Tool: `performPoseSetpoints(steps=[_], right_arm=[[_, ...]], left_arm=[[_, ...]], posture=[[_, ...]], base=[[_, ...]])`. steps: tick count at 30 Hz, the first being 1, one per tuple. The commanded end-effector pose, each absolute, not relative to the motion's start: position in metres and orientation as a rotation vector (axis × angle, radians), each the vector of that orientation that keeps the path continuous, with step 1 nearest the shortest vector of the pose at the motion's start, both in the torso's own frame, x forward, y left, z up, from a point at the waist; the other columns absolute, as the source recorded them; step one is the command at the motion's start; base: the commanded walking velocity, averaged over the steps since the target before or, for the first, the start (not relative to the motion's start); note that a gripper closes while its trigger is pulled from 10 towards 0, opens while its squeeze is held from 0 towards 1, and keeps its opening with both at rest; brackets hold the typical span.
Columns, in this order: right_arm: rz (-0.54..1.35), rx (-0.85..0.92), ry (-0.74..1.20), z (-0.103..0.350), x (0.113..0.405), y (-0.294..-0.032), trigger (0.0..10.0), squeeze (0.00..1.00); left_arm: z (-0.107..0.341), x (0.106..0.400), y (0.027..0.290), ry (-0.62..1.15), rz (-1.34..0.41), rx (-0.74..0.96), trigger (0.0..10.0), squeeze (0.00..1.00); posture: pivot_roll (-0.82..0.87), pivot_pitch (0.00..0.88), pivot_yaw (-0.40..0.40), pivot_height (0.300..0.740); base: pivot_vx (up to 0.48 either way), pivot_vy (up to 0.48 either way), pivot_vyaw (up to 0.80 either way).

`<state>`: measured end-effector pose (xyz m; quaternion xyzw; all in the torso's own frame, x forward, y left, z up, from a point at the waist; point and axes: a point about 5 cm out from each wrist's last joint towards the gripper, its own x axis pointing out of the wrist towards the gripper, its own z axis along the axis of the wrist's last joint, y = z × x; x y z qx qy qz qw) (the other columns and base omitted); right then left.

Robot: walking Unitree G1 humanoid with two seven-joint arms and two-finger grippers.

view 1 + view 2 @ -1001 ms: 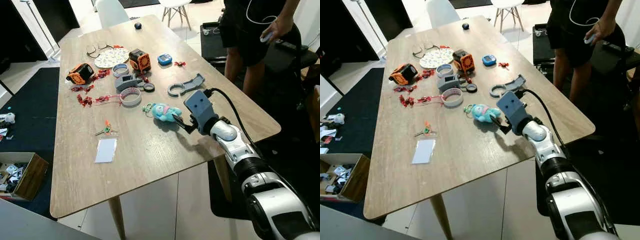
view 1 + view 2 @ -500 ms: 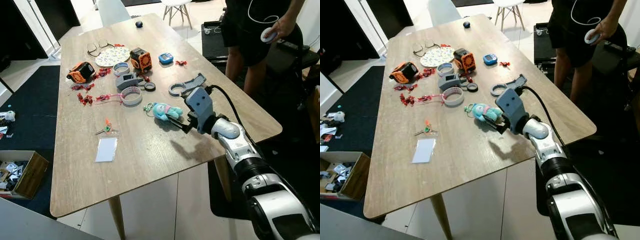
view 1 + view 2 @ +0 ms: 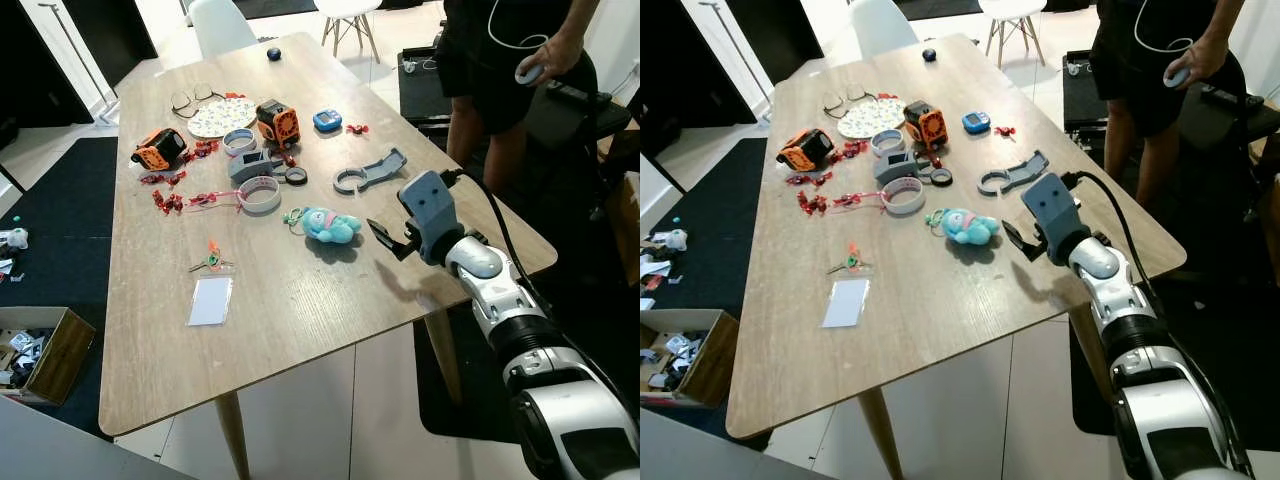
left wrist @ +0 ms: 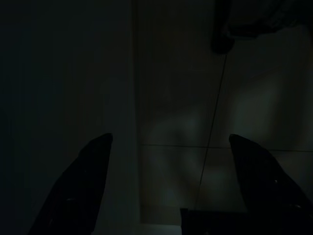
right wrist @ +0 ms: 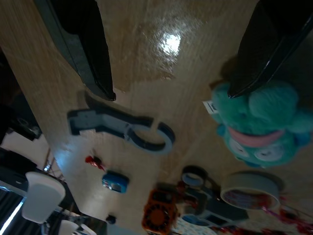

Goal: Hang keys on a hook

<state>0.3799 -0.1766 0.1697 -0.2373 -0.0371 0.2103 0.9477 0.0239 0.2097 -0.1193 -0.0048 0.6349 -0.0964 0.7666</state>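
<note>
While the keys (image 3: 211,261) are lying untouched toward the table's (image 3: 300,310) left side, I am drawing my right claw (image 3: 388,238), fingers spread and empty, back rightward off the teal plush keychain (image 3: 328,226); no pickup is happening yet.

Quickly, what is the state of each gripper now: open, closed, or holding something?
Left gripper: open, holding nothing.
Right gripper: open, empty, above the table beside the blue plush toy.
</note>
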Motion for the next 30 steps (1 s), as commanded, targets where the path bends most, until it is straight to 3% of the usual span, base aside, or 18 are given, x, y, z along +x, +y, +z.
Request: performPoseSetpoints(steps=[1, 15, 30], right_arm=[[0.422, -0.477, -0.042, 0.161, 0.378, -0.178, 10.0, 0.00], [0.376, -0.409, -0.044, 0.151, 0.375, -0.176, 10.0, 0.00], [0.369, -0.389, -0.071, 0.152, 0.375, -0.172, 10.0, 0.00]], left_arm=[[-0.119, 0.019, 0.215, 1.404, -0.206, 0.007, 10.0, 0.00], [-0.118, 0.026, 0.215, 1.396, -0.210, 0.010, 10.0, 0.00], [-0.118, 0.031, 0.219, 1.381, -0.214, 0.056, 10.0, 0.00]], posture=[[-0.14, 0.080, 0.135, 0.740], [-0.13, 0.045, 0.141, 0.740], [-0.13, 0.032, 0.148, 0.740]], base=[[0.000, -0.439, 0.00], [0.000, -0.461, 0.00], [0.000, 0.000, 0.00]])
